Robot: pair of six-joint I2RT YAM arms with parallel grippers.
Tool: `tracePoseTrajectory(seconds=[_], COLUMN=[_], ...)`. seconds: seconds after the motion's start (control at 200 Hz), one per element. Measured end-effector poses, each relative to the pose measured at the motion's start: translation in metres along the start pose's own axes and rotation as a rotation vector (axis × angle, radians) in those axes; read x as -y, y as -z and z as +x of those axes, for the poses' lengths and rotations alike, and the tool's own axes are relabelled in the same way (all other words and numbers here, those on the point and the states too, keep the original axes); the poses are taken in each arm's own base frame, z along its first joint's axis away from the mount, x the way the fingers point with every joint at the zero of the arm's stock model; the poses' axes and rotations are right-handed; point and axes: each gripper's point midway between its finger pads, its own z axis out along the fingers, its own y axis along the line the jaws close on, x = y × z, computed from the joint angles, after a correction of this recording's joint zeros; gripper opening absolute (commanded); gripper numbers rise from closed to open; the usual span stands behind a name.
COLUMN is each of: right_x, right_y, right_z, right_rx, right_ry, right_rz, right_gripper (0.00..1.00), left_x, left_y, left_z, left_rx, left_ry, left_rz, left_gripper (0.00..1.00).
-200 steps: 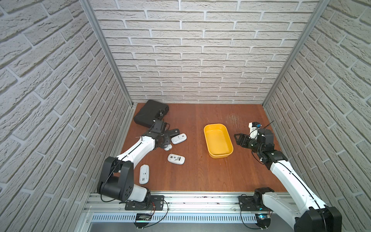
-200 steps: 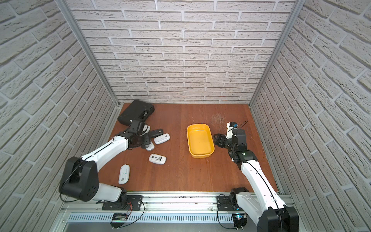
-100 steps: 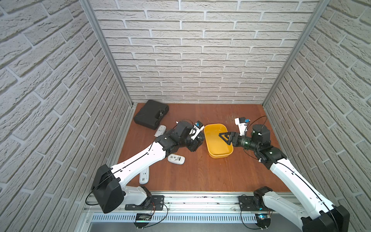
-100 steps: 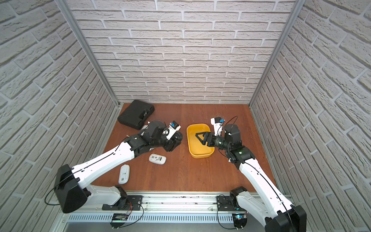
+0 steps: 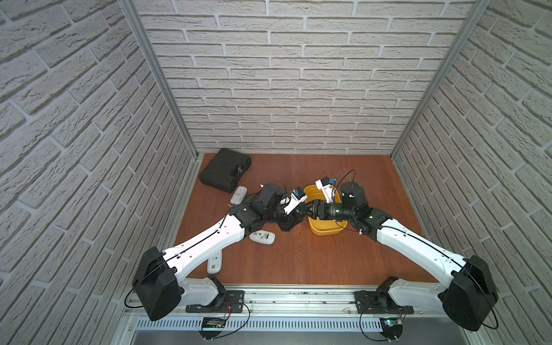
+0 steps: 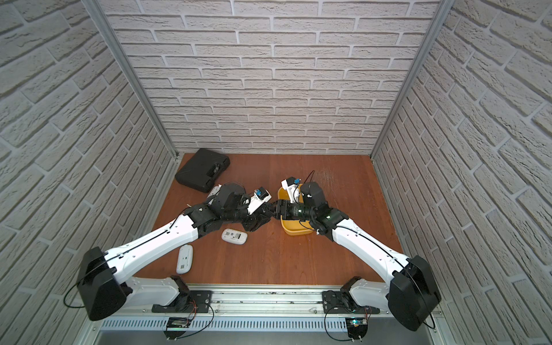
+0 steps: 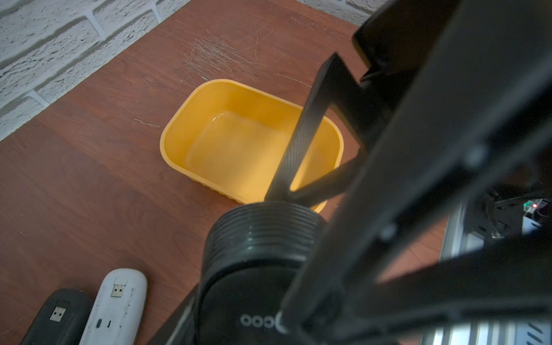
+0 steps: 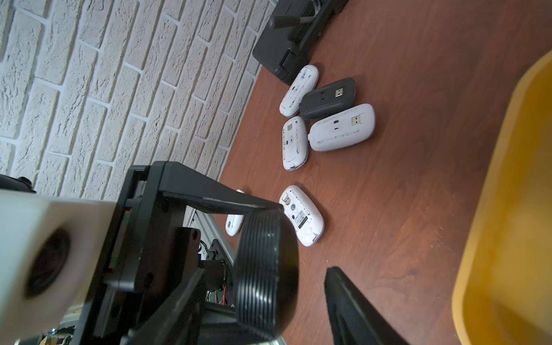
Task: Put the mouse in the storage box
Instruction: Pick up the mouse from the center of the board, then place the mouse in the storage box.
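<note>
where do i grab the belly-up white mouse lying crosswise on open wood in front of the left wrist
Take the white mouse across its narrow middle, down from above, jaws on the two long sides. It lies flat on the table, low and oblong, with bare wood all round, so end to end is wider and a sideways approach would probably push it.

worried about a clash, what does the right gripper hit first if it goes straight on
Most likely the black ribbed object held by the left gripper, right ahead of the right gripper; depth is unclear.
</note>
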Motion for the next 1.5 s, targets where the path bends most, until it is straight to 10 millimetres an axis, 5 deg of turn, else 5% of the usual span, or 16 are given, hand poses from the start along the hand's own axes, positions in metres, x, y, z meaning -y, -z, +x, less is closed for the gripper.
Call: tracePoseTrajectory(seconds=[0.35, 0.5, 0.545, 0.67, 0.775, 0.945, 1.06, 1.25, 1.5], right_x=[0.001, 0.001, 0.002, 0.015, 0.046, 0.125, 0.168, 0.210, 0.247], right_y=[-0.028, -0.029, -0.028, -0.024, -0.011, 0.024, 0.029, 0.022, 0.035], right_z=[0.011, 0.008, 0.007, -0.004, -0.026, -0.069, -0.081, -0.098, -0.129], right_rx=[-0.046, -0.031, -0.025, 0.011, 0.080, 0.220, 0.229, 0.193, 0.193], right_ry=[-0.007, -0.010, -0.003, -0.004, -0.025, -0.076, -0.062, 0.008, 0.077], right_rz=[0.016, 0.022, 0.029, 0.070, 0.159, 0.407, 0.570, 0.757, 0.947], right_gripper=[0.37, 0.29, 0.29, 0.29, 0.28, 0.27, 0.27, 0.26, 0.25], left_x=[0.000, -0.004, -0.006, -0.016, -0.030, -0.050, -0.056, -0.056, -0.058], left_y=[0.001, 0.001, 0.001, 0.005, 0.019, 0.051, 0.062, 0.056, 0.053], left_z=[0.006, 0.005, 0.005, 0.006, 0.007, 0.009, 0.020, 0.049, 0.054], left_rx=[-0.010, -0.005, -0.006, -0.013, -0.012, 0.021, 0.028, -0.039, -0.059], left_ry=[-0.006, -0.006, -0.002, 0.029, 0.085, 0.211, 0.272, 0.325, 0.339], left_rz=[-0.006, -0.027, -0.038, -0.102, -0.196, -0.310, -0.351, -0.369, -0.377], left_gripper=[0.43, 0.79, 0.97, 0.98, 0.98, 0.98, 0.98, 0.98, 0.98])
